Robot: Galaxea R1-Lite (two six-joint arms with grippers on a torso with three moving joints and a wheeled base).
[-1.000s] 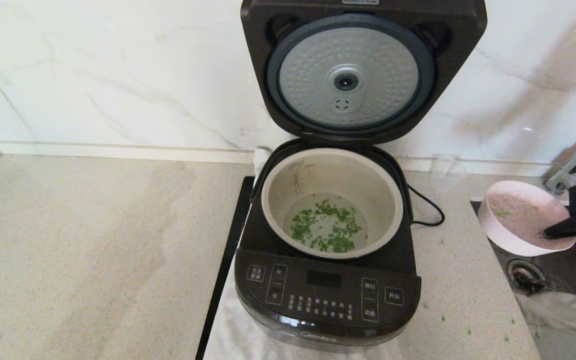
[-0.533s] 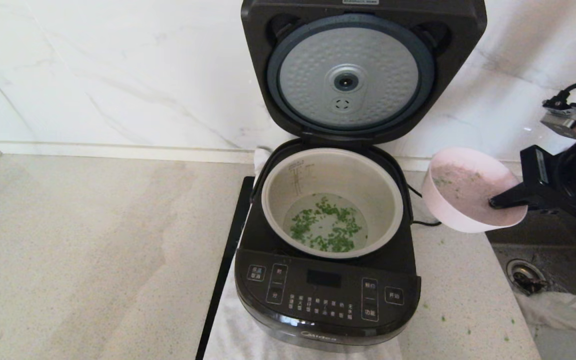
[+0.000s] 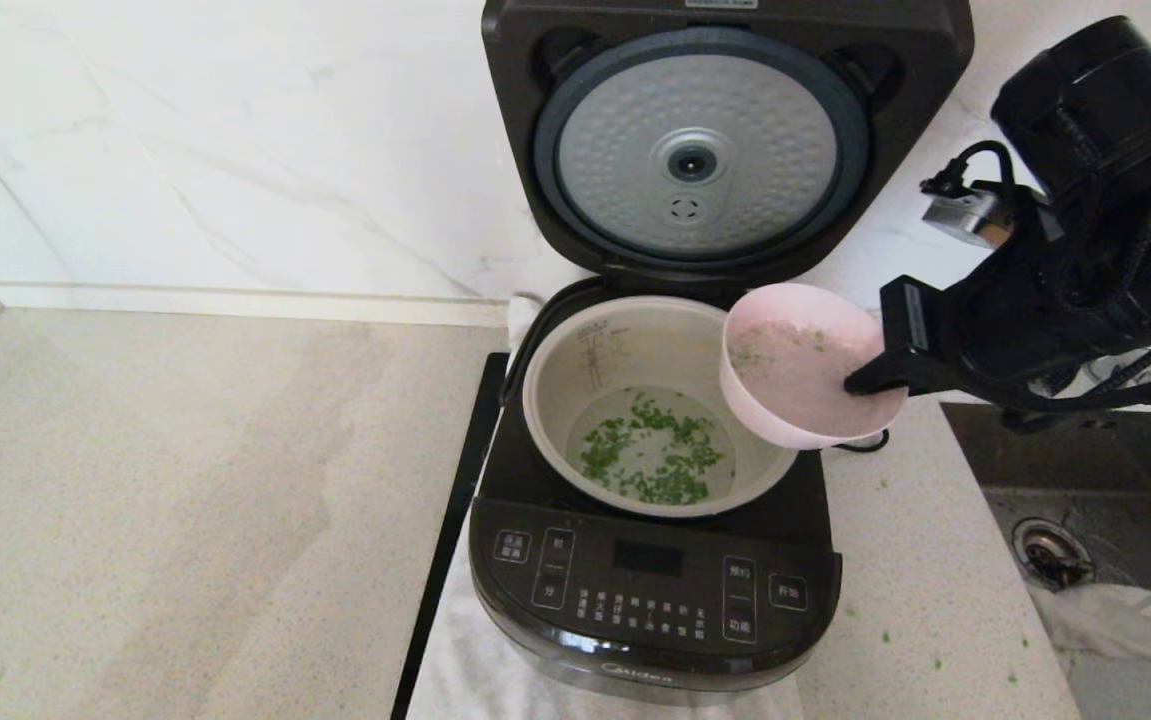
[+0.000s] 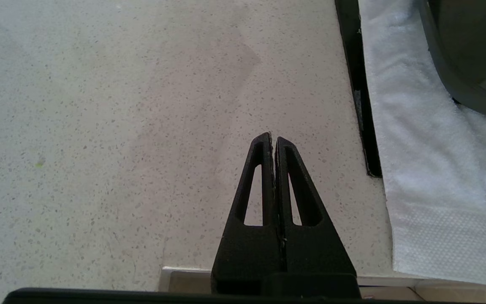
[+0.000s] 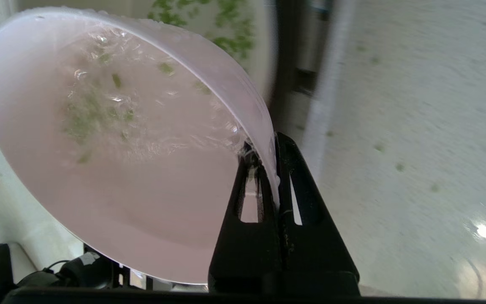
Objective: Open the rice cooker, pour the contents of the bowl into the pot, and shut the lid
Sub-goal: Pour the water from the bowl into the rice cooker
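Bright, even light; right wrist view blurs, perhaps from motion; counter (image 5: 416,126) glare.

The black cooker (image 3: 653,600) had a dimpled silver lid plate (image 3: 697,150); the pale pink bowl (image 3: 800,375) held seemingly green flecks (image 5: 86,120).

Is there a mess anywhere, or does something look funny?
Yes. Little green bits are scattered on the counter right of the rice cooker, like a spill. The right claw pinches the tilted bowl over the pot, a few bits stuck inside.
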